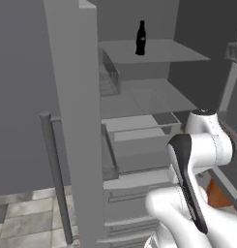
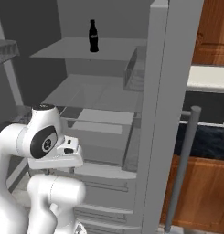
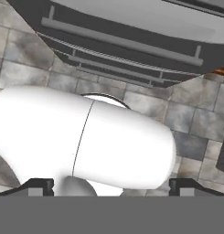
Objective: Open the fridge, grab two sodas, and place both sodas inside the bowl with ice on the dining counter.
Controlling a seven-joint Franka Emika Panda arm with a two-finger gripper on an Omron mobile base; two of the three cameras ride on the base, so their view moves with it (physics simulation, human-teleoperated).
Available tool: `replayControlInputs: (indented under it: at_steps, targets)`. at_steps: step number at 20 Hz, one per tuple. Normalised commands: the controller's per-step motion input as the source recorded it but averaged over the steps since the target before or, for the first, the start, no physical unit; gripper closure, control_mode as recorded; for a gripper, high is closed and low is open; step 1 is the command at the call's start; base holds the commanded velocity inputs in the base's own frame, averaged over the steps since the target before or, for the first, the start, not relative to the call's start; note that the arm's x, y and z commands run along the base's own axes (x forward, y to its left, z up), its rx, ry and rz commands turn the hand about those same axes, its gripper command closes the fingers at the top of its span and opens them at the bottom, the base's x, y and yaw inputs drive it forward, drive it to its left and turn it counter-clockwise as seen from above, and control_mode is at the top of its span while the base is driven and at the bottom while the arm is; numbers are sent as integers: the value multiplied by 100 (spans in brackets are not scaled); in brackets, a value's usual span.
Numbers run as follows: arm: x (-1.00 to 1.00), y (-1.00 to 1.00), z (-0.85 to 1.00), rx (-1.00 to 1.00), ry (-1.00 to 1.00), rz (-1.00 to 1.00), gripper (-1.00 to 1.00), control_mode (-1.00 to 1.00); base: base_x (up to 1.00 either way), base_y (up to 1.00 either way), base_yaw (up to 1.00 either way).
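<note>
Grey stone floor tiles lie below the gripper, whose jaws stand wide apart, holding nothing, pointing down near the fridge's drawers. The fridge stands open. Far inside, a black soda bottle stands upright on the top shelf.

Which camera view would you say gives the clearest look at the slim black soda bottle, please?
The right base view: the slim black soda bottle stands unobstructed on the top shelf. The left base view shows it similarly, about the same size.
</note>
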Motion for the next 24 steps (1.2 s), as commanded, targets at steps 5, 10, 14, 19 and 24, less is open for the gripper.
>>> replayControlInputs:
  at_steps: [5,10,14,19,24]
  targets:
    - [0,0,0,0,0,0,-100,100,78,-22,2]
    - [0,0,0,0,0,0,-100,100,74,-29,3]
    - [45,-13,0,11,-9,3,-100,-100,17,-6,1]
    - [46,-8,12,17,-25,6,-100,-100,0,0,0]
    - [34,0,23,14,-29,6,-100,-100,0,0,0]
